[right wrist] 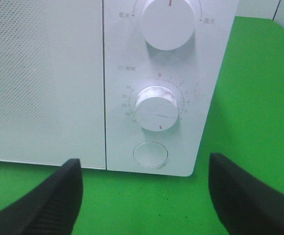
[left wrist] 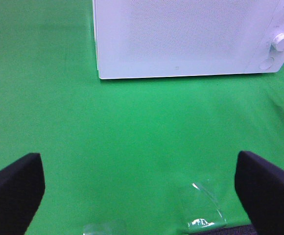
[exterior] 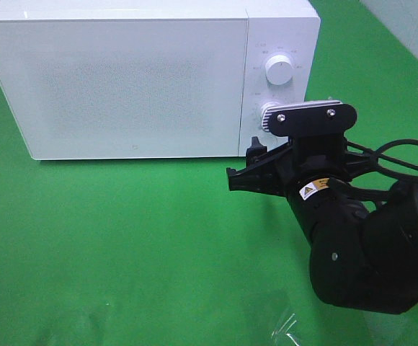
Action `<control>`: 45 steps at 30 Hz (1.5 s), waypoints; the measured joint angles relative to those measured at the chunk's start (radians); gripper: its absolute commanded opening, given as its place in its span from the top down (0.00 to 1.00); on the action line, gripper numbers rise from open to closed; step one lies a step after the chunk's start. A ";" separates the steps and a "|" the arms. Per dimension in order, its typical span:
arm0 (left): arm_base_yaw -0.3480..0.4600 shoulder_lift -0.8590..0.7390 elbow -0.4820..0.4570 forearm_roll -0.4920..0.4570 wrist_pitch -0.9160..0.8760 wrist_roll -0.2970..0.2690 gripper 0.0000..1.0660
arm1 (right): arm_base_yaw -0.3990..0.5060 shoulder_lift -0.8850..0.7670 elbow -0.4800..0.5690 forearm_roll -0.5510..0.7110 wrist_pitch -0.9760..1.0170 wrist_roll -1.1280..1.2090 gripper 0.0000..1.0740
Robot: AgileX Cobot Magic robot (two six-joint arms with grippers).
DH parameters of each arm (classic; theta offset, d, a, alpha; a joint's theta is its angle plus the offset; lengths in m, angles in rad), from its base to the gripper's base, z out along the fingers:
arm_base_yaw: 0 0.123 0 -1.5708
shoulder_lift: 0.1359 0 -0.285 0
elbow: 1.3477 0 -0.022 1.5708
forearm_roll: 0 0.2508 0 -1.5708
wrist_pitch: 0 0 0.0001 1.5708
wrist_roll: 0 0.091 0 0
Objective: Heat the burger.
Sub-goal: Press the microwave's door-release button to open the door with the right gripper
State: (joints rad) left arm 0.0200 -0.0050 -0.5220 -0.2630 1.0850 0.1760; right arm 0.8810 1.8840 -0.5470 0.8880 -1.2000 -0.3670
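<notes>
The burger is out of view. The white microwave (exterior: 137, 79) stands at the back of the green cloth with its door shut, and it also shows in the left wrist view (left wrist: 181, 39). My right gripper (exterior: 243, 166) is open just in front of the microwave's control panel, holding nothing. In the right wrist view its fingers (right wrist: 144, 164) frame the timer knob (right wrist: 156, 112), whose red mark points down, away from the 0. A power knob (right wrist: 169, 22) sits above it and a round button (right wrist: 151, 154) below. My left gripper (left wrist: 138, 159) is open and empty over bare cloth.
A piece of clear crinkled plastic (exterior: 285, 328) lies on the cloth near the front edge, also in the left wrist view (left wrist: 203, 205). The right arm's black body and cables (exterior: 367, 238) fill the lower right. A pale wall (exterior: 411, 21) borders the far right corner.
</notes>
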 measured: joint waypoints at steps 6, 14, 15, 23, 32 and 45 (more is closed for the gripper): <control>0.000 0.000 0.000 0.000 0.000 0.000 0.08 | -0.031 0.000 -0.001 -0.027 0.004 0.052 0.33; 0.000 0.000 0.000 0.000 0.000 0.000 0.08 | -0.042 0.003 -0.001 -0.034 0.005 0.067 0.33; 0.000 0.000 0.000 0.000 0.000 0.000 0.08 | -0.042 0.003 -0.001 -0.034 0.005 0.070 0.33; 0.000 0.000 0.000 0.000 0.000 0.000 0.08 | -0.042 0.003 -0.001 -0.035 0.005 0.218 0.46; 0.000 0.000 0.000 0.000 0.000 0.000 0.08 | -0.042 0.003 -0.001 -0.035 0.005 0.650 0.74; 0.000 0.000 0.000 0.000 0.000 0.000 0.08 | -0.042 0.003 -0.001 -0.105 0.016 1.550 1.00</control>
State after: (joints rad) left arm 0.0200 -0.0050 -0.5220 -0.2630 1.0850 0.1760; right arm 0.8390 1.8870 -0.5480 0.7830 -1.1840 1.1830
